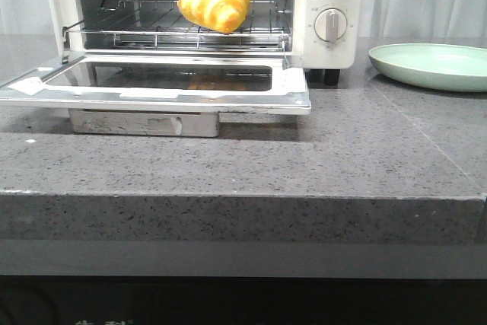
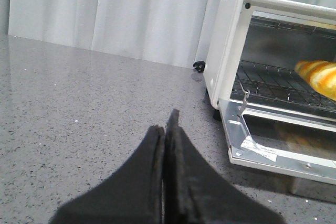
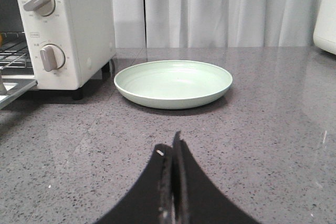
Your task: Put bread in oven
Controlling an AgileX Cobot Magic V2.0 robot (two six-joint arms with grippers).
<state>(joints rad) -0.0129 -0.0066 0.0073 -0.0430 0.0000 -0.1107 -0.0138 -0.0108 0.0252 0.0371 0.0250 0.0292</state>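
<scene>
The bread [image 1: 214, 1] sits on the wire rack [image 1: 152, 24] inside the oven [image 1: 327, 5], toward the rack's right half, with the glass door [image 1: 156, 85] folded down flat over the grey tabletop [image 1: 304, 165]. The front view alone shows the whole roll and its faint reflection in the door glass, yet neither arm appears there. The left wrist view catches only one striped end of the bread [image 2: 317, 74] at the edge of the picture, past the oven's white side wall [image 2: 223, 56], and shows the left gripper [image 2: 166, 129] with its dark fingers pressed together on nothing, well apart from the door and low over bare tabletop [image 2: 79, 108]. The right wrist view gives what the others lack: both round dials [image 3: 44, 30] face-on and the full pale green plate [image 3: 173, 83] (cut off at the edge in the front view), lying just beside the oven's foot with nothing on it. The right gripper [image 3: 172, 153] is likewise closed and holds nothing, short of the plate.
</scene>
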